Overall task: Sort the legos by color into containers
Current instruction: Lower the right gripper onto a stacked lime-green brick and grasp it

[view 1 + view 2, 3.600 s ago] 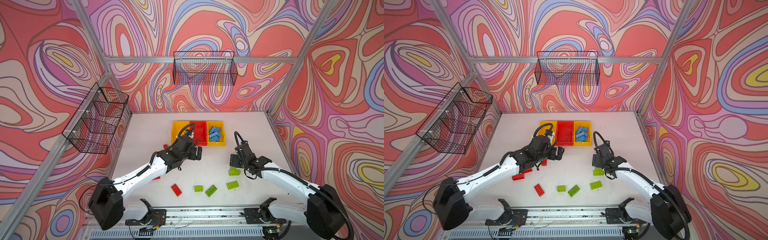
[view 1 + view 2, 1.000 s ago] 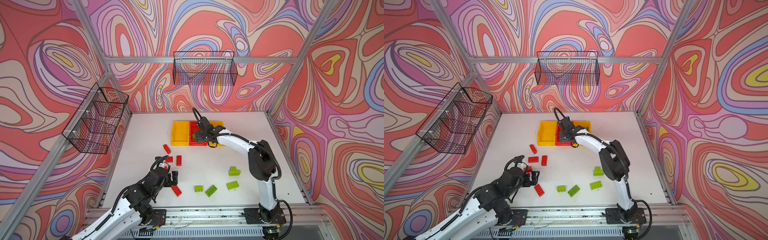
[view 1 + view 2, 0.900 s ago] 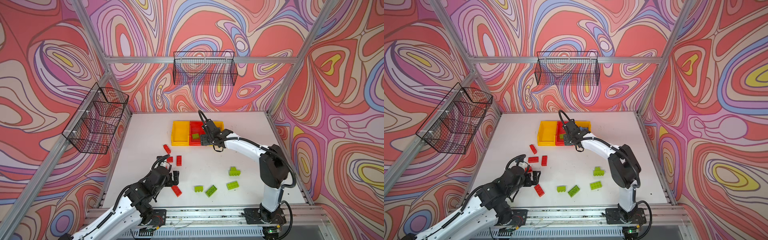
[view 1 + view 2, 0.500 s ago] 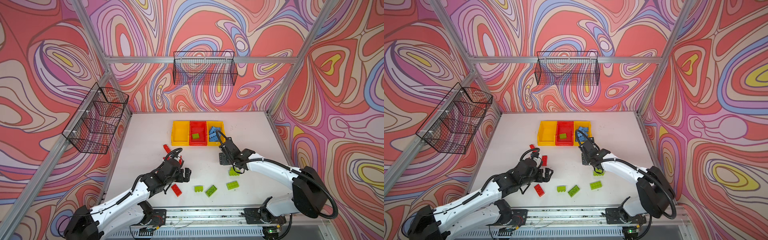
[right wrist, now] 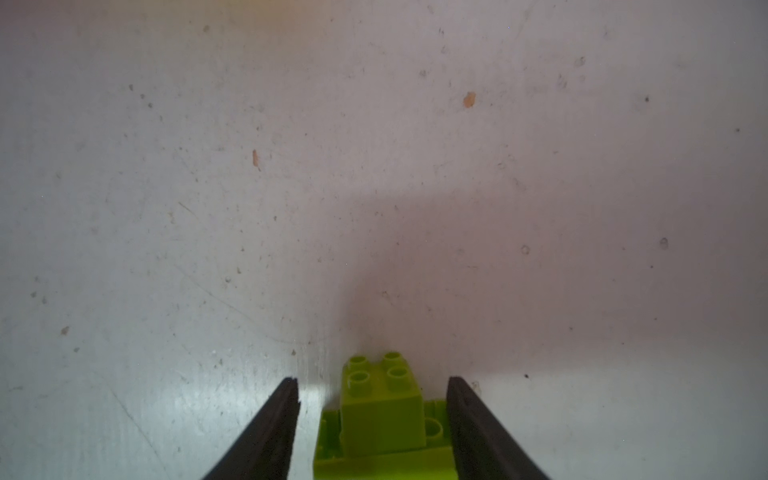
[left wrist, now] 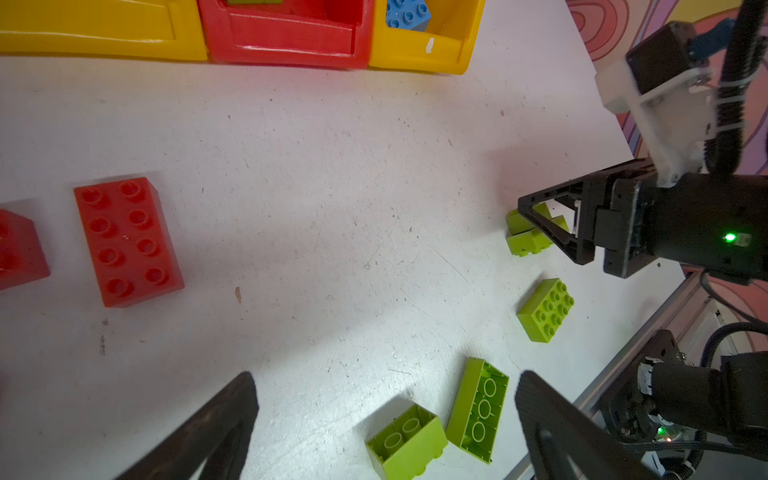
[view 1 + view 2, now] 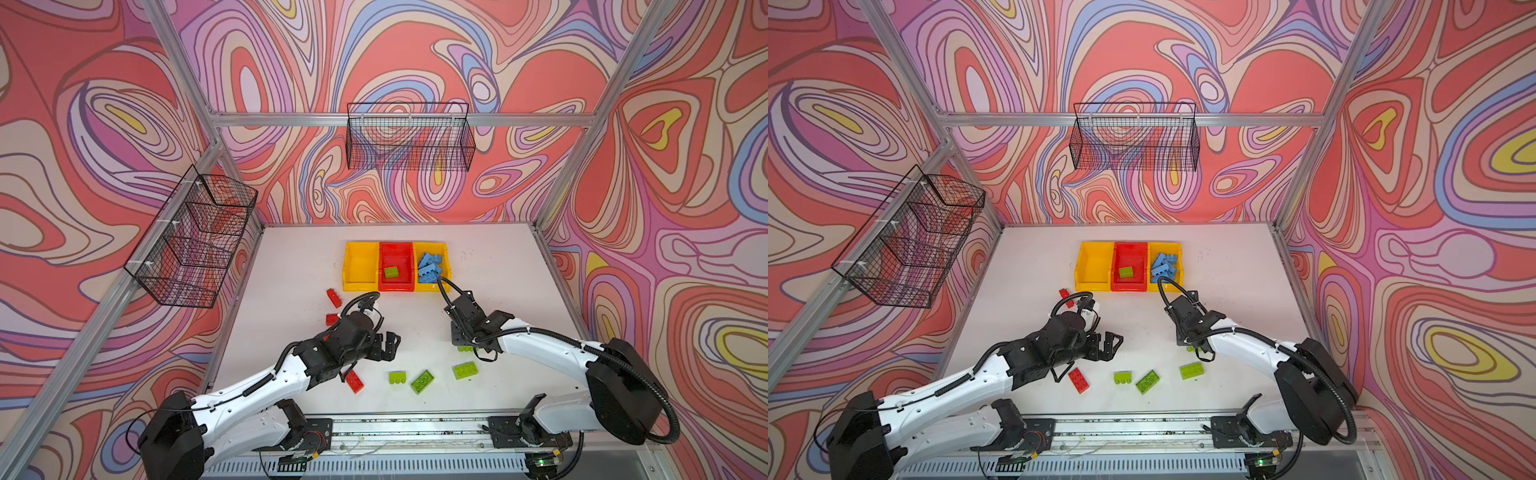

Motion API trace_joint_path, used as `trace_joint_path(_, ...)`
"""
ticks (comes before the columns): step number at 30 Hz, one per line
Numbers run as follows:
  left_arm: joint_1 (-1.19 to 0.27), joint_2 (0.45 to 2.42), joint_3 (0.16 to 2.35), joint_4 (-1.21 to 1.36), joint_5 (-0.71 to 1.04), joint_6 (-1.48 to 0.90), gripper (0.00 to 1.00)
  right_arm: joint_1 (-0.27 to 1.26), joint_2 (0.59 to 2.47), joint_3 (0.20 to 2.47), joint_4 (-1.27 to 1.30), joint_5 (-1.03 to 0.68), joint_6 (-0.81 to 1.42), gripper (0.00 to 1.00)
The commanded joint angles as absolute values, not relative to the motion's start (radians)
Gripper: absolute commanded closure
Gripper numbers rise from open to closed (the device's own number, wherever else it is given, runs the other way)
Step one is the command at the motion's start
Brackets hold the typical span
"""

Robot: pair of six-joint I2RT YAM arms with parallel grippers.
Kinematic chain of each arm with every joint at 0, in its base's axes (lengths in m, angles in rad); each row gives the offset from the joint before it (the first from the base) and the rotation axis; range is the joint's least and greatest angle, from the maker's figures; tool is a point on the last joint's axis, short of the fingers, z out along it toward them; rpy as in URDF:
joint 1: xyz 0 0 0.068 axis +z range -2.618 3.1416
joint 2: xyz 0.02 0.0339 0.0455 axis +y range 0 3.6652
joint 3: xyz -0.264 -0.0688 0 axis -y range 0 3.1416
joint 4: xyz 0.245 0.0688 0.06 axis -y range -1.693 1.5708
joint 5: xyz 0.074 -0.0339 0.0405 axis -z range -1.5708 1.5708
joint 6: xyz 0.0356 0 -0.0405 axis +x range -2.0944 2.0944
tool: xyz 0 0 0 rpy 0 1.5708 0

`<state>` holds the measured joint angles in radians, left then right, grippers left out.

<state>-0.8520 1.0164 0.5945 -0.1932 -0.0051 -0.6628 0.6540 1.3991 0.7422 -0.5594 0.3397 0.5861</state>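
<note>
Right gripper point(image 5: 372, 379) jaws stood narrow, stacked green lego point(image 5: 380, 411) between them, gap one side. Left gripper point(image 6: 386, 376) jaws stood wide, holding nothing.

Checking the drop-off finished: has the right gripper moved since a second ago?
Yes. In a top view the right gripper has drawn back from over the red bin toward the near side, now straddling the stacked green brick.

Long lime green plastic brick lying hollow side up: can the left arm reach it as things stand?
Probably yes. The left gripper is open and hovers close to the long lime green plastic brick, with only bare table between. A smaller green brick beside it might get nudged.
</note>
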Motion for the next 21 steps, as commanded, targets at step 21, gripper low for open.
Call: trace_joint_path(21, -0.857, 0.945, 0.552, -0.235, -0.087, -0.654, 0.0, 0.633, 1.464, 0.808, -0.526, 0.315, 0.589, 0.7)
